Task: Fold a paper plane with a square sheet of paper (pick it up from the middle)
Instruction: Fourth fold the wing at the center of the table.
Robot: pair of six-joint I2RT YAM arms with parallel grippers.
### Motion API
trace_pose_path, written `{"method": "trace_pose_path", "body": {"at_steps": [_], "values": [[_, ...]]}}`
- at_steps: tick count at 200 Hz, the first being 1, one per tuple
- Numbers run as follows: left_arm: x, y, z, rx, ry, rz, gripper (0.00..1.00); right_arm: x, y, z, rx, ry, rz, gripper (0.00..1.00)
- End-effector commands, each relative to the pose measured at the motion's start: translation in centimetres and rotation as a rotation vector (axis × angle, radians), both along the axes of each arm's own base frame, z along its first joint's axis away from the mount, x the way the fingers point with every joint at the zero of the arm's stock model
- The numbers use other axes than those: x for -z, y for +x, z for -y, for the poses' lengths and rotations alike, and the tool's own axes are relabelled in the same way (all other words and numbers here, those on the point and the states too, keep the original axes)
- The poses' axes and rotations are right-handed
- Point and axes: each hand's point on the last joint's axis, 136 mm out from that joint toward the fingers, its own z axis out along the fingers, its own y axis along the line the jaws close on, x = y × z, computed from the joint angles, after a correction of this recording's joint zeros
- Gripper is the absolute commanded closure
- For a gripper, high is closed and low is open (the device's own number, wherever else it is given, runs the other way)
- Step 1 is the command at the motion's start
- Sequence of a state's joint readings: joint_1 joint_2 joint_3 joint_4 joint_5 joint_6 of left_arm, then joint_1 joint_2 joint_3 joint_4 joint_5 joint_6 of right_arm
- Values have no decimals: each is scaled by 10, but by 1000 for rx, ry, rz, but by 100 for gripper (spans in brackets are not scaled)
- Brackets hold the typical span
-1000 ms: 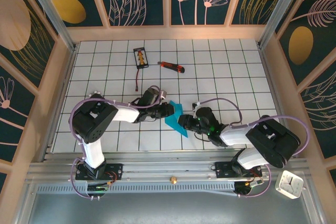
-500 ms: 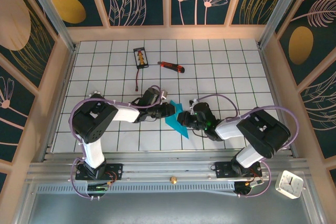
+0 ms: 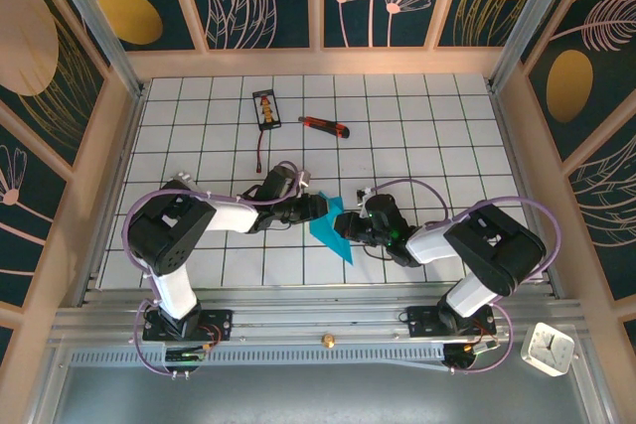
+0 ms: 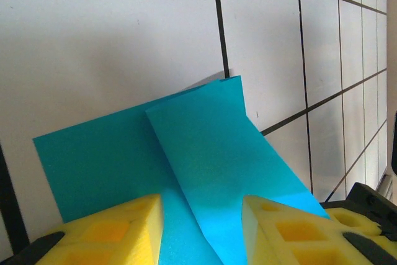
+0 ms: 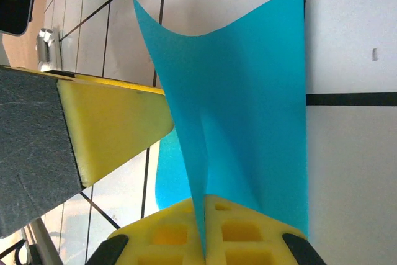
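The square sheet of paper (image 3: 331,230) is cyan-blue and creased into an angular shape, in the middle of the gridded table. In the right wrist view the paper (image 5: 248,110) rises as a pinched ridge, and my right gripper (image 5: 205,206) is shut on that ridge. My left gripper (image 3: 320,208) meets the sheet from the left. In the left wrist view its yellow pads (image 4: 118,228) stand apart on either side of a raised fold of the paper (image 4: 205,153), so the left gripper (image 4: 201,206) is open. One left finger (image 5: 111,128) shows beside the ridge in the right wrist view.
A red-and-black utility knife (image 3: 325,127) and a small black packet (image 3: 265,109) lie toward the back of the table. A white clock (image 3: 548,349) sits off the table at the front right. Wooden walls (image 3: 109,166) frame the table on three sides.
My right gripper slid left into the sheet and closed on its raised fold. My left gripper's jaws widened, loosening from the paper. The sheet barely shifted.
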State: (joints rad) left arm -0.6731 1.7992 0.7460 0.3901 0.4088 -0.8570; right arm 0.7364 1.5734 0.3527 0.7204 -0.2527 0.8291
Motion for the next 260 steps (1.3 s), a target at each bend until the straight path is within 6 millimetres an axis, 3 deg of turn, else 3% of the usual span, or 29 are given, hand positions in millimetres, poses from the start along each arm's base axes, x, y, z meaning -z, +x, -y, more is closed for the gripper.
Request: {"method": "trace_pose_path", "body": {"at_steps": [1,88,115,143,179,222,260], "values": [[6,-1,-3,-3,7,-19,61,-7,4,-9,-15,42,4,92],[13,-3,-6,9,39,-24,59,4,2,-11,-23,40,-24,93],[-1,-1,-12,4,63,19,59,7,3,-8,-22,31,-26,93],[-19,-9,-2,38,-6,19,62,8,3,-7,-26,29,-28,93],[-35,-10,17,72,-106,2,76,8,4,-5,-25,24,-27,93],[-28,-3,30,90,-120,-19,83,10,3,-5,-27,25,-32,93],[-12,3,28,62,-81,-29,84,11,3,-5,-27,24,-36,93]]}}
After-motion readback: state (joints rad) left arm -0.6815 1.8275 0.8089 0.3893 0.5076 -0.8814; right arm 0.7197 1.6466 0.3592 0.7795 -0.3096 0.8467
